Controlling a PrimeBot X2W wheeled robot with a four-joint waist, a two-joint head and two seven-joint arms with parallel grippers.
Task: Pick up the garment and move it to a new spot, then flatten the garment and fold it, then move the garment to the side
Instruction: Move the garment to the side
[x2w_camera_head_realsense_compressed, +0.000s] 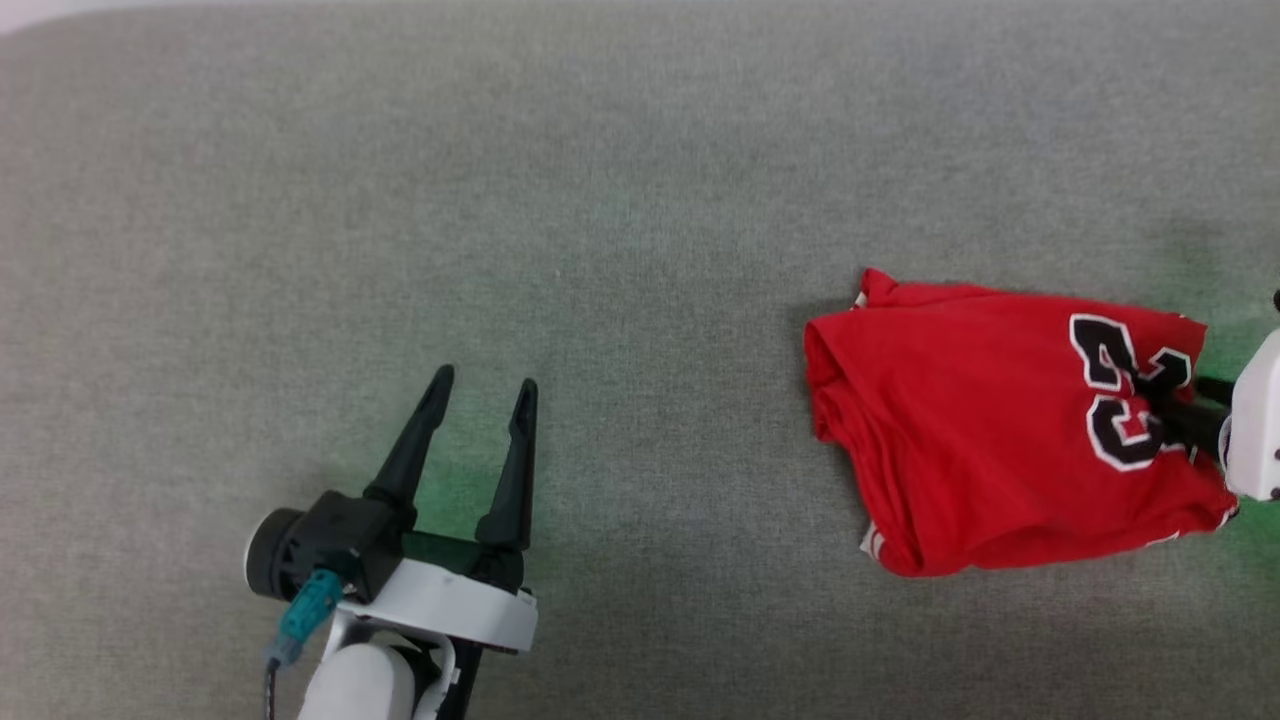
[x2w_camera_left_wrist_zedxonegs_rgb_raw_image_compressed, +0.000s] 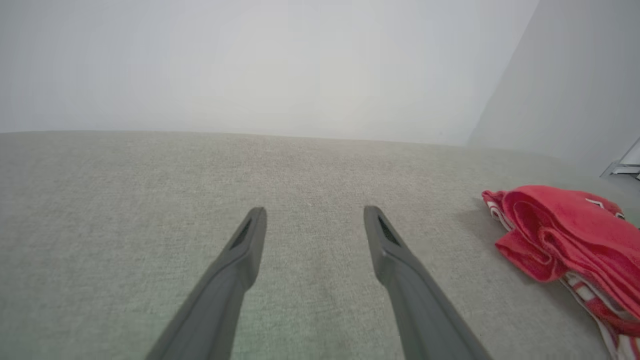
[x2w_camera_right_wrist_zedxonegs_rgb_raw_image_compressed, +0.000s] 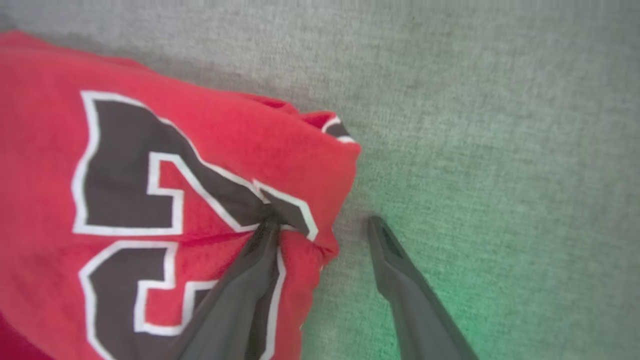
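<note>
The folded red soft-knit jersey garment (x2w_camera_head_realsense_compressed: 960, 430) is lying at the head view's right on the grey woven surface (x2w_camera_head_realsense_compressed: 600, 200), long axis running left-right. The nearer right gripper (x2w_camera_right_wrist_zedxonegs_rgb_raw_image_compressed: 322, 222) is straddling its right edge, jaws spread, one finger on the black numerals, clasping nothing. The left gripper (x2w_camera_head_realsense_compressed: 485, 380) is sitting wide open at lower left, well apart.

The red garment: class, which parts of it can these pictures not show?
1. Right wrist view: blurred; the left edge cuts the garment, and one of the right gripper's fingers covers part of the print.
2. Left wrist view: the frame's corner cuts it off.
3. Head view: sleeves lost in folds.
</note>
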